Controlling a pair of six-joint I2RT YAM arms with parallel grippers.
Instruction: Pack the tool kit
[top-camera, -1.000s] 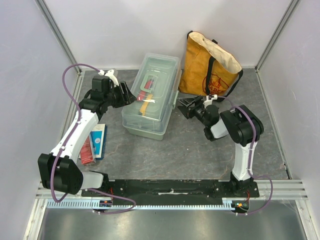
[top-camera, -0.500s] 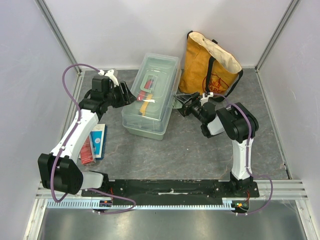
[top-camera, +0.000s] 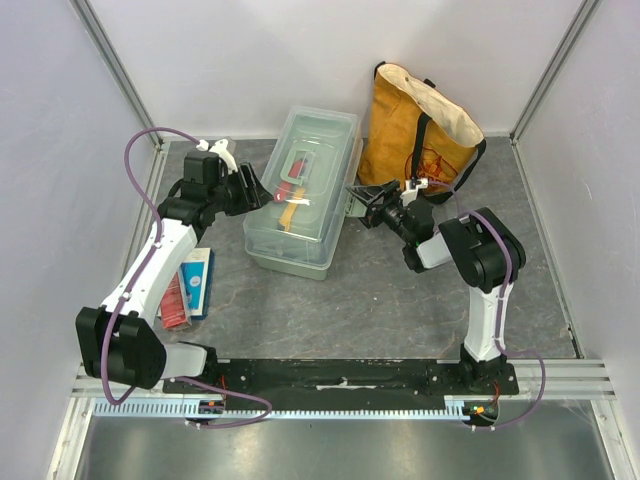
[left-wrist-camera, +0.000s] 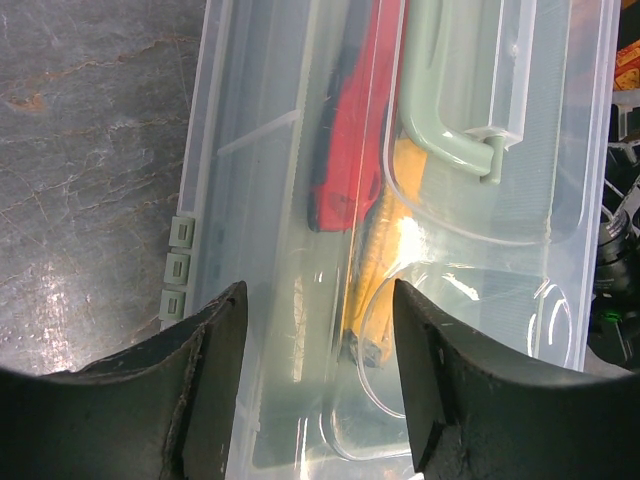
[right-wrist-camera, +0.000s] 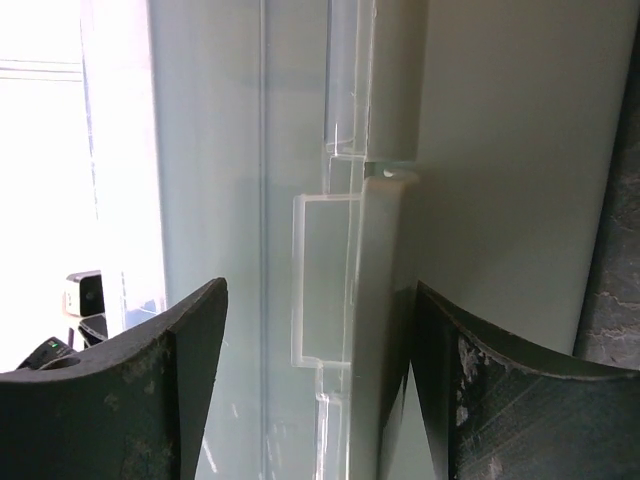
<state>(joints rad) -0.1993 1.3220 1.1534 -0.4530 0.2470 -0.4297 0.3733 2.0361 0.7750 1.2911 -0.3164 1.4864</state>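
The toolbox (top-camera: 303, 190) sits upper centre of the top view with its clear lid down, its long axis running almost straight up the frame. The grippers flank its long sides, left gripper (top-camera: 252, 188) at the left wall and right gripper (top-camera: 358, 205) at the right, both parted and clasping nothing. In the right wrist view the clear latch (right-wrist-camera: 325, 275) lies dead ahead between the fingers, so that arm looks better placed to fasten it.

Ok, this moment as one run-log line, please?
toolbox: lid down, tools inside | left gripper: open, over its left edge | right gripper: open, at clear latch
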